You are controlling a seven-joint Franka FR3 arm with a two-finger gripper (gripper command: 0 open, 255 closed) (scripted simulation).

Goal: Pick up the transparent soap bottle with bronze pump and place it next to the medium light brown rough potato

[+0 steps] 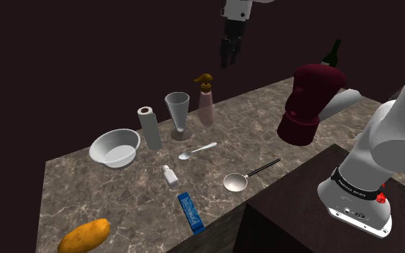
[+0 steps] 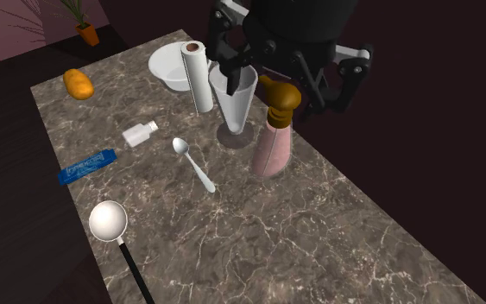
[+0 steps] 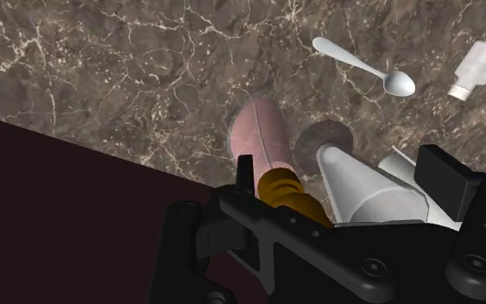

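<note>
Shoulder view showed the gripper [image 1: 227, 62] hanging above the upright soap bottle [image 1: 206, 108], offset toward that view's right, holding nothing, its opening width indeterminate.

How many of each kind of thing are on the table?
bottles: 3, the soap bottle, the small white bottle and the dark green bottle
spoons: 2, the spoon and the ladle
bowl: 1
paper roll: 1
tall glass: 1
potato: 1
blue tube: 1
dark red machine: 1
Total: 11
</note>
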